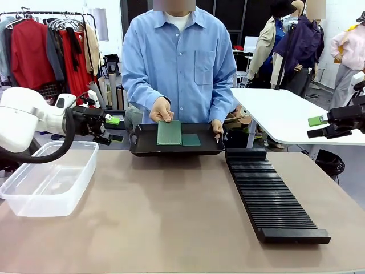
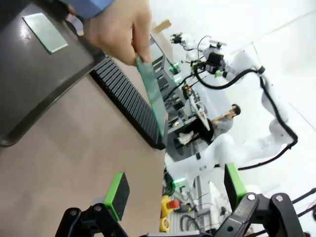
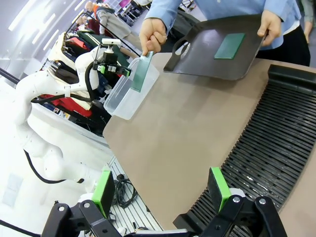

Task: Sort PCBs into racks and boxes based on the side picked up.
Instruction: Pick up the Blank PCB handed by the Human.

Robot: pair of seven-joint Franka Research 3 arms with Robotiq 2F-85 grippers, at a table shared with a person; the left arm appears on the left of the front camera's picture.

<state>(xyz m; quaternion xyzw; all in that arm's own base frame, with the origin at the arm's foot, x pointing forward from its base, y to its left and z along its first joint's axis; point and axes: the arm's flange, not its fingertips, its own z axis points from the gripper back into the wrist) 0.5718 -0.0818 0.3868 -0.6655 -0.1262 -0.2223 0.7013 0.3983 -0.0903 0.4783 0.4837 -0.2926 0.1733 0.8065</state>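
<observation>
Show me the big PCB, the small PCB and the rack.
Big PCB (image 1: 169, 133): front view, centre of its face.
Small PCB (image 1: 191, 140): front view, centre of its face.
Rack (image 1: 274, 197): front view, slots at mid-length.

Big PCB (image 1: 169, 132) held upright over the tray (image 1: 142, 149), small PCB (image 1: 191, 140) flat in it; black rack (image 1: 268, 197) right of it, clear box (image 1: 51, 182) left.

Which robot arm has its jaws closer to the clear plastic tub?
The left. The left gripper hangs by the far corner of the clear tub, jaws open. The right gripper is across the table, past the black rack, jaws open too.
</observation>
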